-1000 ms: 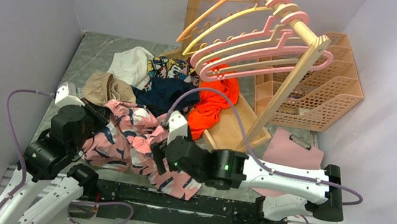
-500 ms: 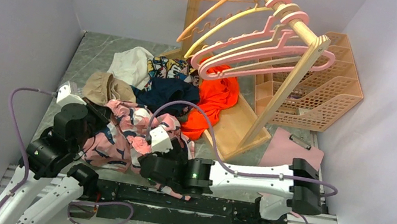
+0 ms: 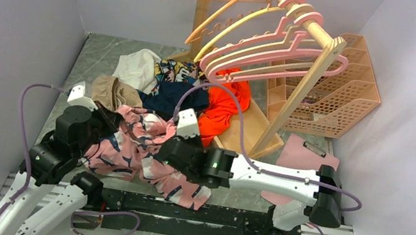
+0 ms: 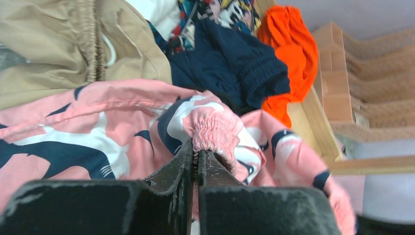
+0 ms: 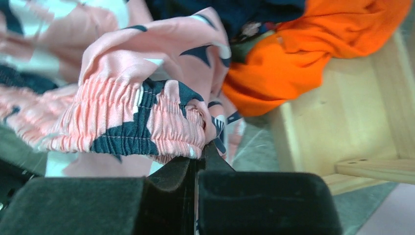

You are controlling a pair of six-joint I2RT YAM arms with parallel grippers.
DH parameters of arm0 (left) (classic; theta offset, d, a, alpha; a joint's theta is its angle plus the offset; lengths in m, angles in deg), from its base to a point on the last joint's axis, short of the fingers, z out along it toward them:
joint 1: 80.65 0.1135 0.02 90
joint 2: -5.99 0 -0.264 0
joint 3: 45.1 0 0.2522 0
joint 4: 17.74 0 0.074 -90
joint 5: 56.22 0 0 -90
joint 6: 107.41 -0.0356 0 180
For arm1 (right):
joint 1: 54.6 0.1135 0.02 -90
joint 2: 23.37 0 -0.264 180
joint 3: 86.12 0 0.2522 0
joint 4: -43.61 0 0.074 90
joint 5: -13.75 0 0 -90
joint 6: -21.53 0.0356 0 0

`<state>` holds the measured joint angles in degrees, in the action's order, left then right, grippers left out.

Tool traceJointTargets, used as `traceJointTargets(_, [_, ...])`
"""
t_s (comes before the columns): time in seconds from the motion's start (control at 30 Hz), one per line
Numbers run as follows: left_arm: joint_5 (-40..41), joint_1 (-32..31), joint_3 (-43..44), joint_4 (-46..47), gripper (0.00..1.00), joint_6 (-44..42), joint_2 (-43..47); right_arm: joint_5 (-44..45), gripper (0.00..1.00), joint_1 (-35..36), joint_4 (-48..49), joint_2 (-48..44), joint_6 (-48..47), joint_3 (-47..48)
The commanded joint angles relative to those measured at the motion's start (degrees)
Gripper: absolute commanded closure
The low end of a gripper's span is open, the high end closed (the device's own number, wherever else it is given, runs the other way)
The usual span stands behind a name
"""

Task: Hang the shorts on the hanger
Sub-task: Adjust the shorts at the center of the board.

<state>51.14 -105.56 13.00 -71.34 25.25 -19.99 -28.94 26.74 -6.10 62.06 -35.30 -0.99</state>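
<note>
The shorts (image 3: 136, 150), pink with a navy-and-white print, lie crumpled at the near left of the table. My left gripper (image 3: 106, 118) is shut on a gathered bit of their waistband (image 4: 211, 128), which bunches just above its tips (image 4: 197, 154). At the right end of the waistband my right gripper (image 3: 166, 150) is shut too, the elastic edge (image 5: 147, 128) pinched at its tips (image 5: 200, 157). The pink hanger (image 3: 279, 48) hangs by its hook on the wooden rail at the back, apart from both grippers.
A clothes pile lies behind the shorts: orange-red garment (image 3: 224, 104), navy garment (image 3: 174, 97), tan garment (image 3: 110, 92), white garment (image 3: 136, 66). The wooden rack (image 3: 301, 75) carries orange and yellow hangers. A peach basket (image 3: 343, 95) and a pink clipboard (image 3: 306, 159) are at the right.
My right gripper, open before, reached farther out over the shorts and shut on the waistband. The left gripper stays shut on its bit of waistband.
</note>
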Motion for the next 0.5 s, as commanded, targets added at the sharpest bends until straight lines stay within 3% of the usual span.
traceJointTargets(0.0, [-9.8,0.1,-0.3,3.5,0.93,-6.9,-2.4,5.2,1.00,-2.9,-3.2,-3.5,-2.3,-0.3])
traceJointTargets(0.1, [-15.7,0.1,-0.9,5.0,0.92,-10.0,-4.9,5.3,1.00,-3.4,-2.1,-5.3,-4.7,-2.4])
traceJointTargets(0.17, [-19.7,0.1,-0.4,5.6,0.85,-13.2,-6.8,5.2,1.00,-3.7,-2.4,-6.0,-5.7,-3.1])
traceJointTargets(0.3, [-28.1,0.1,3.1,4.6,0.37,-18.7,-11.1,5.2,1.00,-3.7,-3.2,-7.8,-7.1,-3.6])
traceJointTargets(0.4, [-30.7,0.1,4.5,5.1,0.17,-21.0,-11.3,4.6,1.00,-3.7,-2.1,-9.8,-8.7,-4.8])
traceJointTargets(0.43, [-30.4,0.1,5.0,5.2,0.03,-22.1,-11.2,4.5,1.00,-3.8,-2.1,-10.4,-9.0,-5.1])
traceJointTargets(0.47, [-30.0,0.1,5.3,5.4,0.01,-23.5,-11.0,4.7,1.00,-3.8,-2.4,-10.7,-9.0,-5.2])
